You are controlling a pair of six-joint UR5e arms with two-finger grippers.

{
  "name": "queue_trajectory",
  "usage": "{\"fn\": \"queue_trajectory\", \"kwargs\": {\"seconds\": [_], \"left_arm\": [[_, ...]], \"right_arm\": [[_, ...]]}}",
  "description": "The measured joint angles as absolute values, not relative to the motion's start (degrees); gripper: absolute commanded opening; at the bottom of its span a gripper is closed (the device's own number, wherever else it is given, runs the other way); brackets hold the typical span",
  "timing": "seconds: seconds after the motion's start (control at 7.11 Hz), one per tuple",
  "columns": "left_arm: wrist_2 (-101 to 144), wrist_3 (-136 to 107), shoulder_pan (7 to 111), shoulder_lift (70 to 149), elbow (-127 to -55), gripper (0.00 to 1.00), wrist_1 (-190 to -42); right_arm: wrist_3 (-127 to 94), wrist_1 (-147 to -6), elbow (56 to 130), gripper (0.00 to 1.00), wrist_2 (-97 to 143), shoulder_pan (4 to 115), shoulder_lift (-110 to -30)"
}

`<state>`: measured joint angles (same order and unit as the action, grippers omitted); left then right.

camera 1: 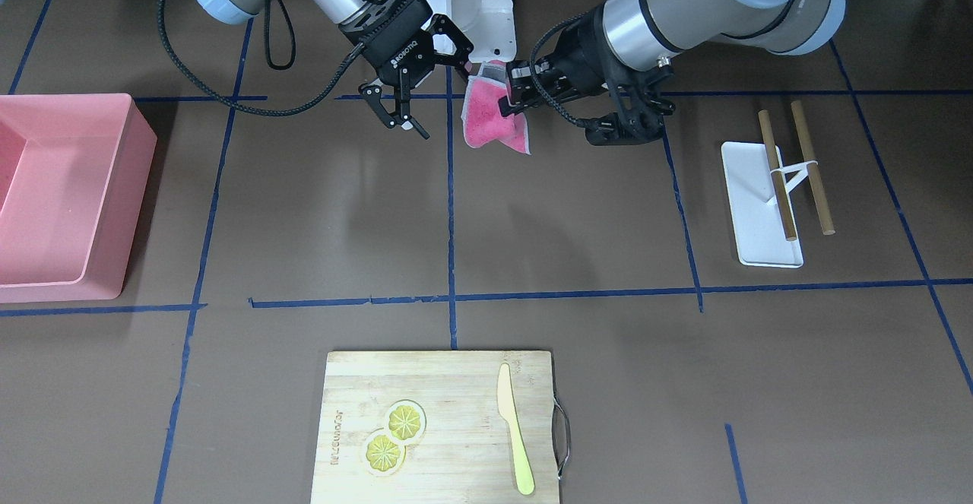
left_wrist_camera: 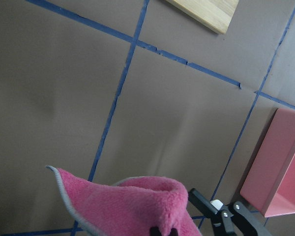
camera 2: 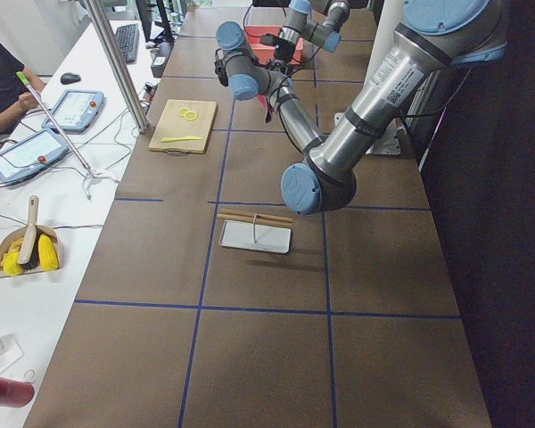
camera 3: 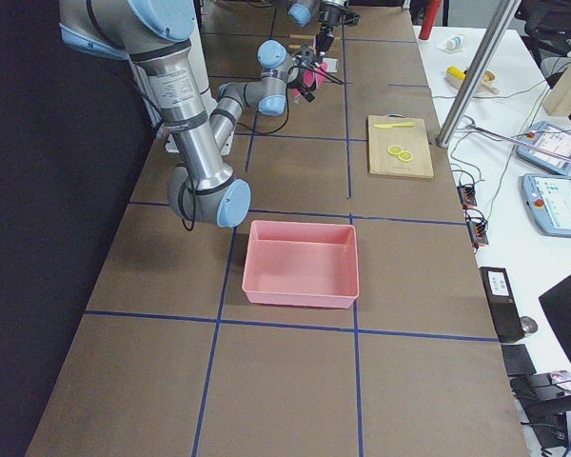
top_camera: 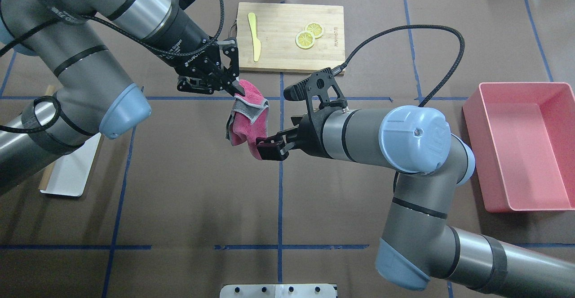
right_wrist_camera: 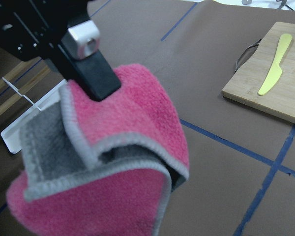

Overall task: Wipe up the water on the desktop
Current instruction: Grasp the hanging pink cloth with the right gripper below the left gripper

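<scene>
Even, diffuse overhead light. The matte desktop carries faint soft-edged shadows near centre. Right wrist view: the near pink cloth is soft-focused, with underexposed black at 10 o'clock. Exterior left view falls black at 3 o'clock, exterior right view at 9 o'clock.

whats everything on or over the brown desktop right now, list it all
desktop: one, dark brown with blue tape lines, under everything
cloth: one, pink with grey edging, held off the desktop near its middle
cutting board: one, light wood, edge far from the robot
lemon slices: two, yellow, on the cutting board
knife: one, yellow, on the cutting board, apart from the slices
bin: one, pink, robot's right side
tray: one, white, robot's left side
sticks: two, brown, on a white rest over the tray
left gripper: one, black, shut on the cloth's top
right gripper: one, black, open beside the cloth
</scene>
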<state>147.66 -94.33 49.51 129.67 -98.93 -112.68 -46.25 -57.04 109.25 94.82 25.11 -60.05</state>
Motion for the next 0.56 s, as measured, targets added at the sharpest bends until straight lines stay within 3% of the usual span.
{"fn": "queue_trajectory", "kwargs": {"seconds": [0.56], "left_arm": [[147.6, -95.6, 48.7, 130.5, -98.6, 0.0, -112.7]], "right_arm": [[-46.2, -56.8, 109.6, 1.0, 91.2, 22.6, -60.2]]}}
